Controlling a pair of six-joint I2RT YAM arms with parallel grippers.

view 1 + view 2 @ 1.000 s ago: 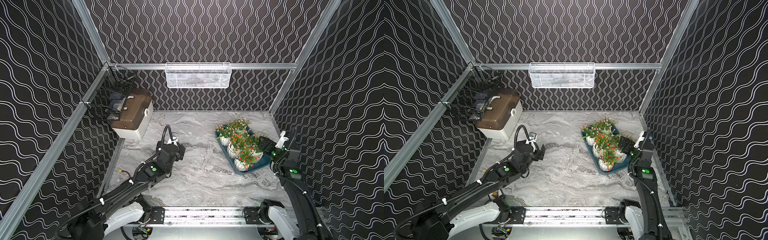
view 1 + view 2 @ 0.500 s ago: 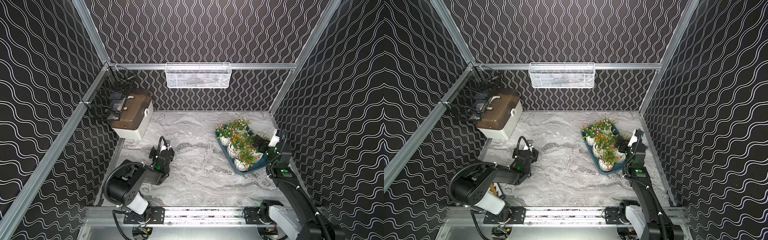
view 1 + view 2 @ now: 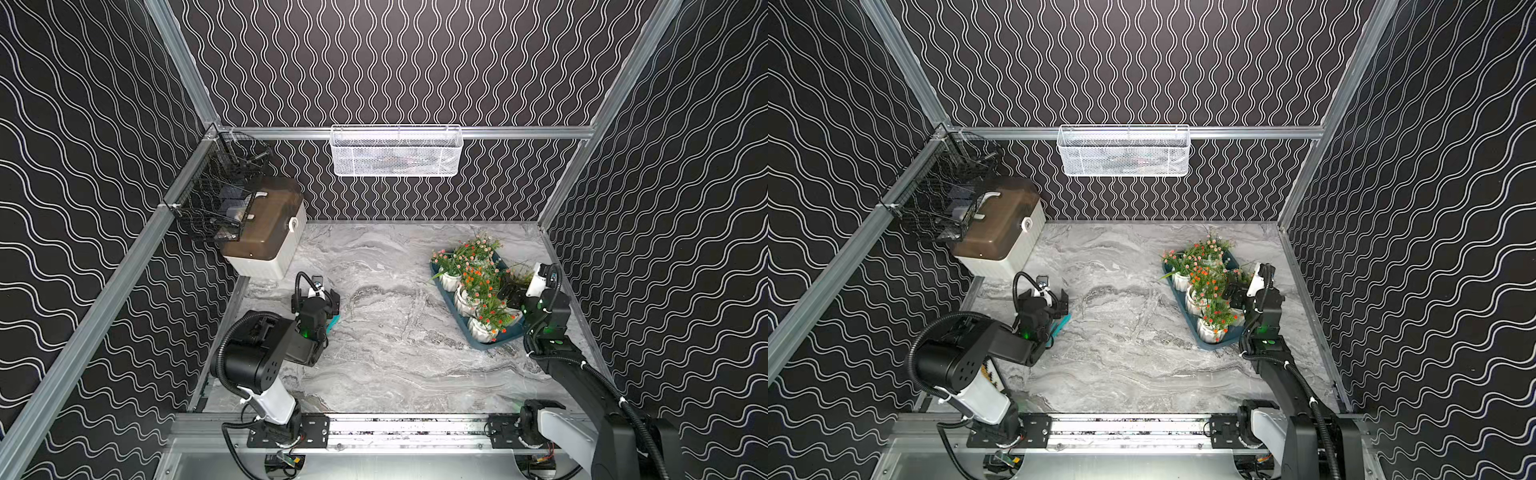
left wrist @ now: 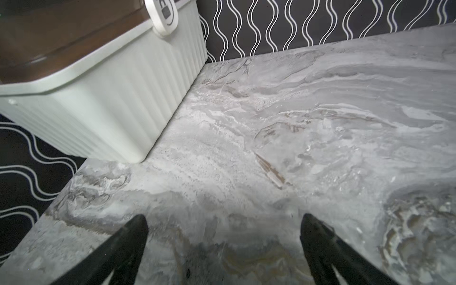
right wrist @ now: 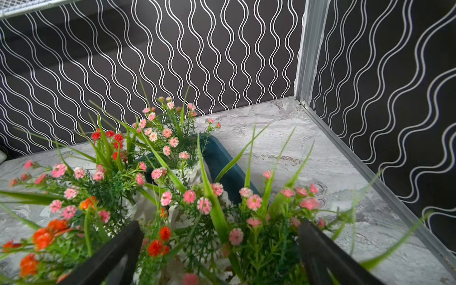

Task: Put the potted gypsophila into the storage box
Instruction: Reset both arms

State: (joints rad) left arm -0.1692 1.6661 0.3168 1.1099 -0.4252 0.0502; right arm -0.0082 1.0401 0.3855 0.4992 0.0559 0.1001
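Along bottom edge in both top views: metal rail (image 3: 407, 428) w/ both arm bases on it. Just above, lower left of frame: left arm (image 3: 257, 357) folded tight, left gripper (image 3: 316, 296) low over bare marble tabletop (image 3: 382, 353), well apart from plants. In left wrist view: black fingers (image 4: 123, 246) spread wide, nothing btwn but marble.

Right of centre: right gripper (image 3: 510, 291) in among foliage at right-hand side of storage box (image 3: 498, 337). Jaws wide apart, not clamped on anything. In right wrist view: leaves and blossoms reaching btwn fingers; can't tell re contact w/ a pot.

Lies diagonally on tabletop, near right wall. Holds potted gypsophila (image 3: 478, 291) upright, packed close. White pots visible along left rim, rest hidden under greenery, so exact count unclear. Orange-red blossoms nearer, pink toward far end.

Farther back, left of frame: white ribbed box (image 3: 266, 249) w/ brown lid on, against left wall. Above it, on wall rail: black wire basket (image 3: 212, 199). Top centre, on back wall: white mesh basket (image 3: 395, 153).
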